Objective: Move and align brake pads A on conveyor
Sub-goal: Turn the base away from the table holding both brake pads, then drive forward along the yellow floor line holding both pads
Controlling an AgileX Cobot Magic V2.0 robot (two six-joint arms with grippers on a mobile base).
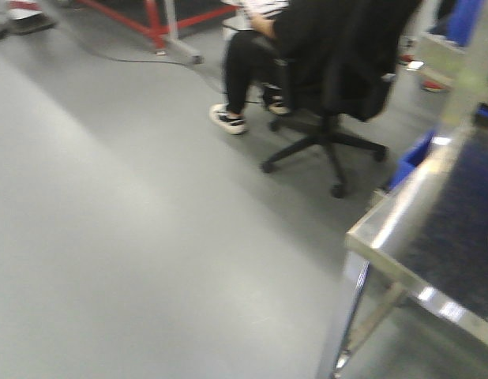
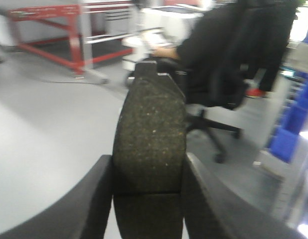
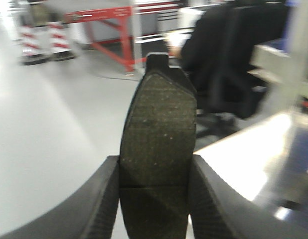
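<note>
Your left gripper (image 2: 148,167) is clamped on a brake pad (image 2: 150,129). Its two dark fingers (image 2: 101,199) press the pad's long edges near the thin groove. The pad stands upright between them with its speckled face to the camera. Its lower end is cut off by the bottom of the view.

Your right gripper (image 3: 156,167) grips a second brake pad (image 3: 158,129) the same way, upright, with its lower end likewise cut off.

Behind both grippers lies grey floor (image 2: 44,139). Farther out, to their upper right, a person (image 2: 214,45) in black sits on an office chair (image 1: 331,142), head out of frame. To the right of the right gripper, a glaring steel edge (image 3: 243,164) and a dark patch are too blurred to identify.

The front view shows neither gripper. Only a corner of the conveyor (image 1: 457,229) appears there, inside its steel frame (image 1: 402,213), so you cannot tell how the held pads sit relative to it.
</note>
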